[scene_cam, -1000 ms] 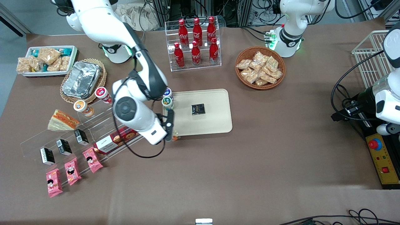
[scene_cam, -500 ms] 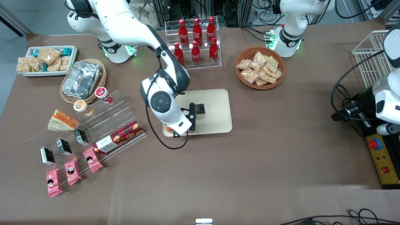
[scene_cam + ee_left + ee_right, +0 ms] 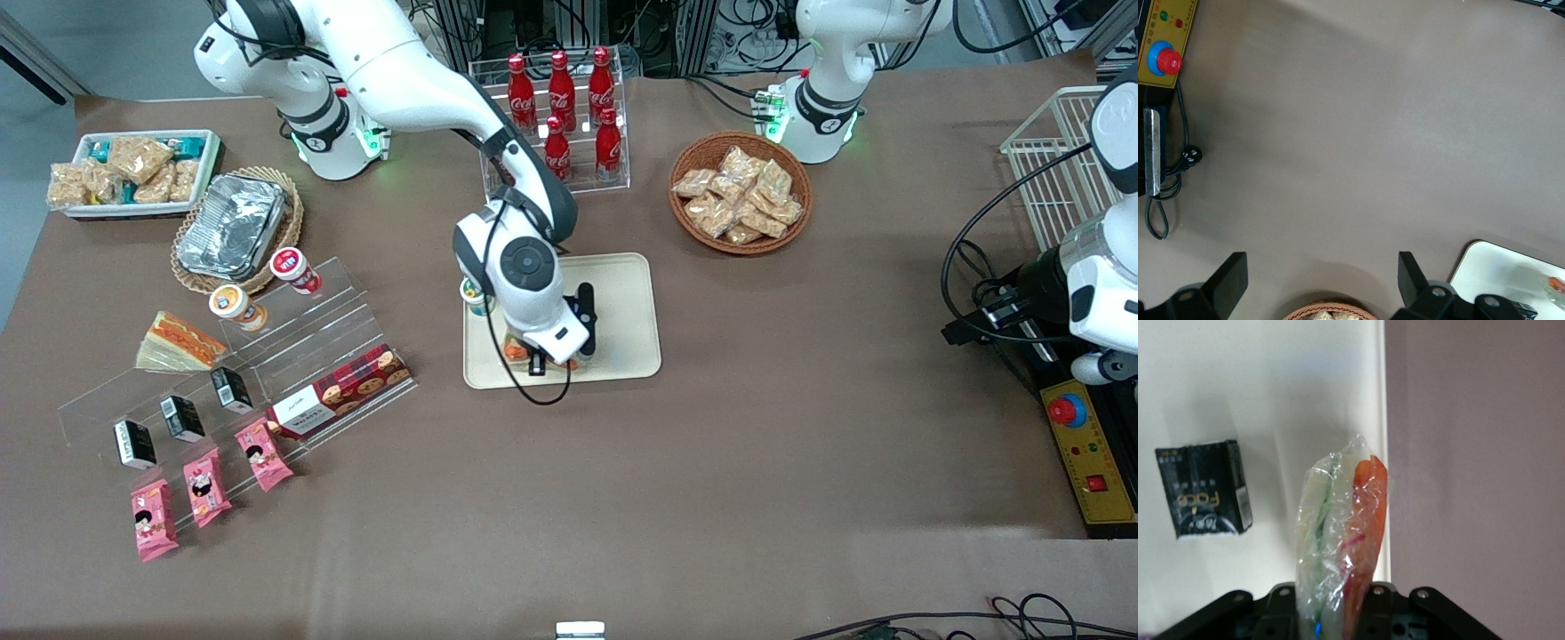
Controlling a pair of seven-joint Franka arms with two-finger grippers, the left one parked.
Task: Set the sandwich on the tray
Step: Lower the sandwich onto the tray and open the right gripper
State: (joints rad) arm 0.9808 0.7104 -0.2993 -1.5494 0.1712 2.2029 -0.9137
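Brown cloth covers the surface [image 3: 711, 462], which fills most of the front view, with cables and rack gear along the upper edge of the frame. Near the middle sits the tray [image 3: 627, 307], cream and low-rimmed, and the working arm reaches down over its half nearer the front camera.

The pincer [image 3: 1331, 603] is clamped on the sandwich [image 3: 1341, 540], which juts straight out from between the jaws, its long axis level, across the pincer's reach, pale bread and orange filling edge-on to the wrist camera. In that view the wedge hangs above the tray [image 3: 1271, 387], close to the tray's rim where cream meets brown cloth. In the front view only a bit of orange from the sandwich [image 3: 514, 352] shows under the wrist, at the lower middle of the tray. So the coming move looks like a short straight drop, perhaps with a nudge inward off the rim.

A small black packet [image 3: 1205, 490] lies flat on the tray beside the wedge, apart from it, and should not be in the way.
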